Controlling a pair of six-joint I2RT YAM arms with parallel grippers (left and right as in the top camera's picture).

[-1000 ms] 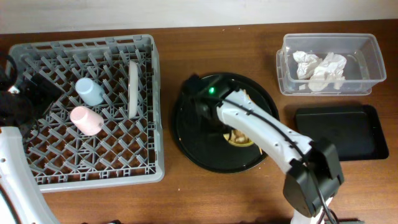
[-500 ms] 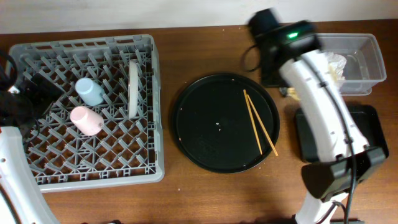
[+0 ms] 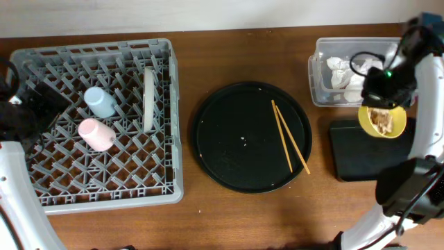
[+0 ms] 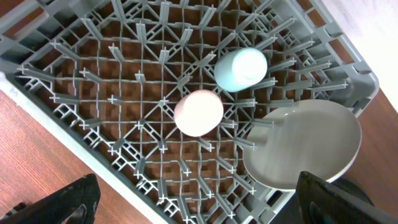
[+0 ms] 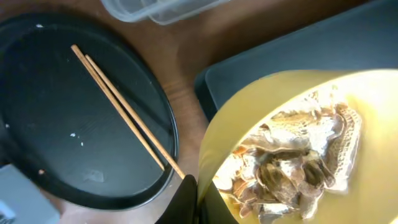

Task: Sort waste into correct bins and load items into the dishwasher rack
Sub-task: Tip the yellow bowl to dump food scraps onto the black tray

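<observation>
Pinching the rim of the bowl [image 5: 230,137] with the right gripper [image 5: 189,196], fingers closed tight on it. Holding it, with brownish scraps [image 5: 298,162] inside, over the edge of the tray [image 3: 374,156], just beside the tub [image 3: 416,48]. Seeing white napkins [image 3: 361,80] in the tub and the chopsticks [image 3: 290,144] lying on the round tray [image 3: 229,153], well apart from the bowl. Hovering with the left gripper [image 4: 196,186] above the rack [image 3: 41,187], fingers spread wide and gripping nothing. Seeing in the rack the pink cup [image 4: 199,113], the blue cup [image 4: 241,70] near it, and the plate [image 4: 305,146] standing on edge.
</observation>
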